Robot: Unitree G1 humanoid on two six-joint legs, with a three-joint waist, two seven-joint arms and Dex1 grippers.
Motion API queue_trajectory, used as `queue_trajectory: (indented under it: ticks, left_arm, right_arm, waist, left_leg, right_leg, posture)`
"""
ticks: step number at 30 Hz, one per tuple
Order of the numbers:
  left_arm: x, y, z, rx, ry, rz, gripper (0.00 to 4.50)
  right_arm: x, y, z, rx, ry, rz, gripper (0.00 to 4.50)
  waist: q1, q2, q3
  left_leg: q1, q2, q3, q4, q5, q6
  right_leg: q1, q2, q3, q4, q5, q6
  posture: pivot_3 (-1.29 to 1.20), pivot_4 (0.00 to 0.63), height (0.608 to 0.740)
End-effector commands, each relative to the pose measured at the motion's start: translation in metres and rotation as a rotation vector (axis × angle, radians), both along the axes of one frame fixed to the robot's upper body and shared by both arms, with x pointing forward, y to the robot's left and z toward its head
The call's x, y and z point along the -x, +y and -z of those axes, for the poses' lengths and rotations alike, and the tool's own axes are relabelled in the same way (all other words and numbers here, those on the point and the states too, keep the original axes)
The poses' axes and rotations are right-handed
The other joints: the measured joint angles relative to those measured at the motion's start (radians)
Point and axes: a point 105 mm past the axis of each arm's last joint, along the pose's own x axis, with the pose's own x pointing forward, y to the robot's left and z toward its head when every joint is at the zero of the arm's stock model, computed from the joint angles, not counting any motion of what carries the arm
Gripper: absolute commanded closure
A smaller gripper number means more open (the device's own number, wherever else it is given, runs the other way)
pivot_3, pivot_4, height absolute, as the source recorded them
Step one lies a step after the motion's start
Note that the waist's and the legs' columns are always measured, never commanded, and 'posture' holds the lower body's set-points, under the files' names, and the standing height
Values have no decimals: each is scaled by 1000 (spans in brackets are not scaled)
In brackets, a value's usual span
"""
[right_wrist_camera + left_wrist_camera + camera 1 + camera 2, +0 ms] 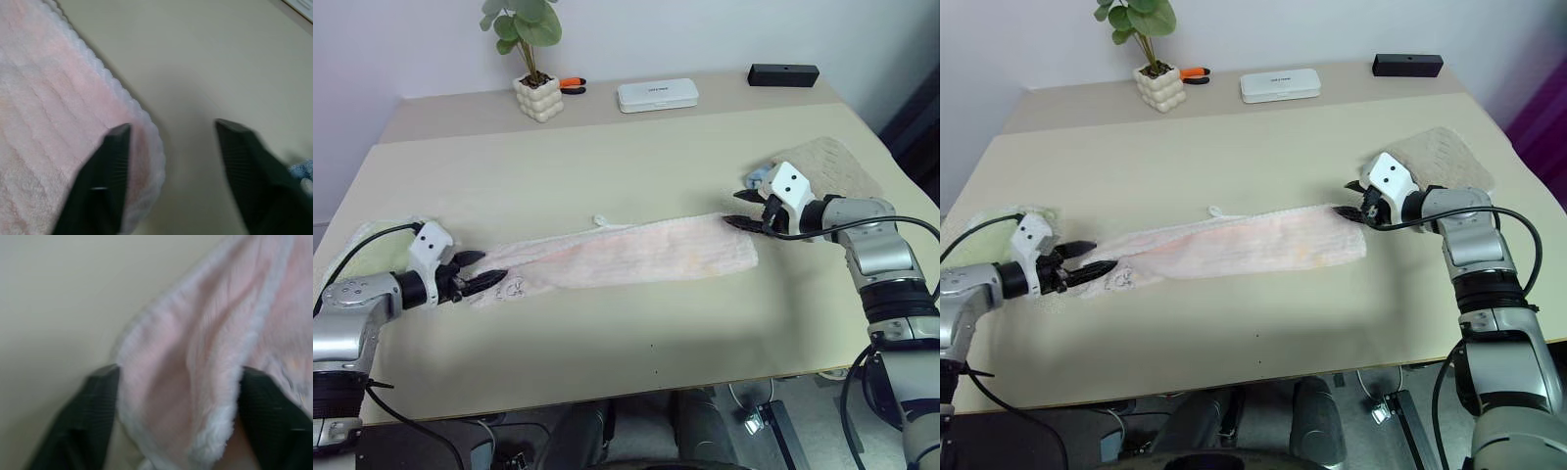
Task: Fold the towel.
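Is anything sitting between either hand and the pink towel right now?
Nothing visible. The left hand has its open fingers around one end of the towel, and the right hand stands open at the opposite corner, with a beige towel and a small blue item beside it.

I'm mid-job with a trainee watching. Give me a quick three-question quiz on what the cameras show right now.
1. True or false: the pale pink fluffy terry towel lies bunched in a heap beside the potted plant in the white bubbly pot.
2. The right gripper stands: A) open, at the towel's corner; B) shut on the flat white box.
3. What lies between the left gripper's open fingers?

Key: 1 false, it lies as a long strip across the beige table; 2 A; 3 the towel's white-edged end.
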Motion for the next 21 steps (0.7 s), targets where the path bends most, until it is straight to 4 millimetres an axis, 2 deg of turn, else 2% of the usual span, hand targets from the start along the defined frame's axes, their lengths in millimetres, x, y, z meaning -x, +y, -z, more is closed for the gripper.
queue_trajectory:
  ticks: [1, 5, 8, 13, 16, 18, 21]
  left_arm:
    - [-5, 4, -23, -23, -115, -31, 1055]
    - [-19, 18, -23, -74, -192, -161, 1055]
    - [-25, 23, -26, -22, -223, -232, 1055]
    - [-23, 29, -18, -32, -221, -283, 1055]
    - [-21, 29, -18, -18, -229, -300, 1012]
    - [-16, 25, -17, 12, -220, -290, 1012]
    - [-7, 19, -15, 48, -196, -260, 1012]
  right_arm:
    - [1, 1, -14, -14, -71, 0, 1723]
    - [4, 2, -13, -26, -81, 14, 1723]
    - [10, 0, -14, -30, -89, 27, 1723]
    - [28, -3, -20, -78, -59, 54, 1723]
    - [42, -6, -23, -134, -18, 93, 848]
    - [54, -10, -27, -191, -6, 136, 21]
    - [70, -12, -33, -300, 34, 170, 21]
  waist:
    - [0, 0, 0]
    - [1, 0, 0]
    - [2, 0, 0]
    - [2, 0, 0]
    - [3, 0, 0]
    - [5, 0, 0]
    - [6, 0, 0]
  left_leg:
    - [0, 0, 0, 0, 0, 0]
    - [0, 0, 0, 0, 0, 0]
    - [0, 0, 0, 0, 0, 0]
    - [0, 0, 0, 0, 0, 0]
    - [0, 0, 0, 0, 0, 0]
    - [0, 0, 0, 0, -2, 4]
    - [0, 0, 0, 0, -3, 5]
  right_leg:
    - [0, 0, 0, 0, 0, 0]
    - [0, 0, 0, 0, 0, 0]
    - [0, 0, 0, 1, 0, 0]
    - [0, 0, 0, 0, 0, 0]
    - [0, 0, 1, 0, 0, 0]
    - [0, 0, 1, 0, 0, 0]
    - [0, 0, 1, 0, 0, 0]
  posture:
    - [0, 150, 740]
    - [0, 150, 740]
    - [0, 150, 740]
    - [0, 150, 740]
    - [0, 150, 740]
    - [0, 150, 740]
    - [0, 150, 740]
